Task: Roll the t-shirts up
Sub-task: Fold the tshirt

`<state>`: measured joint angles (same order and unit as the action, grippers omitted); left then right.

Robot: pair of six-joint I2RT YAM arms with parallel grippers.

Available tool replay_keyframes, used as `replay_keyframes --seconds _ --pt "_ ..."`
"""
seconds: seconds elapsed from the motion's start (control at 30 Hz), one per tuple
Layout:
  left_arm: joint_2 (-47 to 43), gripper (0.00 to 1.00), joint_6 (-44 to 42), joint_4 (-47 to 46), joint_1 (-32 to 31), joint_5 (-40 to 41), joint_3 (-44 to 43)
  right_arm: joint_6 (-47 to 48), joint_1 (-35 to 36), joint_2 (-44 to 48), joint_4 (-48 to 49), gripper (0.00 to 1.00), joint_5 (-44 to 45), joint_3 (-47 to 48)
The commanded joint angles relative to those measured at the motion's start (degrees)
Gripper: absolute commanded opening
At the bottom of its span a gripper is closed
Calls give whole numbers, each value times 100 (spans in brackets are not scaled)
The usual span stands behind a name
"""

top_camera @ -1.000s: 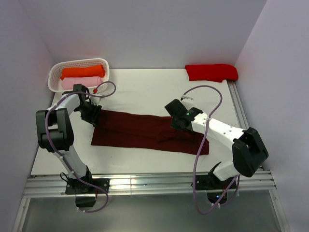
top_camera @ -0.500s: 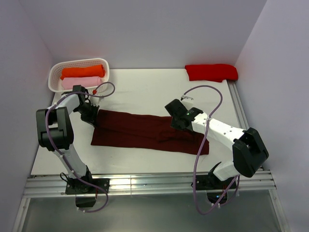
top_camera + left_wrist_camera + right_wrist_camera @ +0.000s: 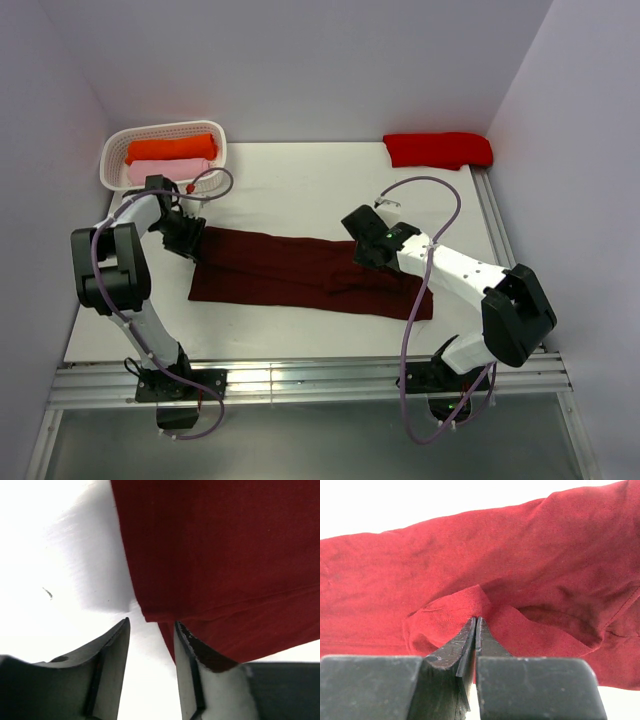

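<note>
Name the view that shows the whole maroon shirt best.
Top external: the maroon shirt shows end to end as a long folded strip. Left wrist catches only one corner edge; right wrist only a bunched patch.

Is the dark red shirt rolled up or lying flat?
Lying flat. The dark red shirt stretches across the table as a long folded strip, with no roll at either end.

Table (image 3: 300, 190): bare far strip between basket (image 3: 160, 128) at far left and folded red shirt (image 3: 437, 150) at far right; maroon shirt (image 3: 290, 265) spans the middle; walls (image 3: 300, 70) close three sides
</note>
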<state>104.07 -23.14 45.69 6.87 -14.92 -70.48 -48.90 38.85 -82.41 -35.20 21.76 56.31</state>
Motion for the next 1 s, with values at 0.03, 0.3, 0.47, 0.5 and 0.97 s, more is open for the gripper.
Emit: replay_keyframes --seconds 0.03,0.3,0.47,0.5,0.97 --pt "-80 47 -86 97 104 -257 -18 48 9 164 -13 3 144 187" --pt "280 47 -209 317 112 -556 -71 39 8 182 -13 3 144 178" --pt "377 44 -200 317 139 -626 -80 39 17 190 13 3 136 152" --pt "386 41 -200 326 139 -635 -89 48 9 190 13 3 144 152" --pt "184 15 -60 335 148 -468 -396 48 0 199 13 3 136 169"
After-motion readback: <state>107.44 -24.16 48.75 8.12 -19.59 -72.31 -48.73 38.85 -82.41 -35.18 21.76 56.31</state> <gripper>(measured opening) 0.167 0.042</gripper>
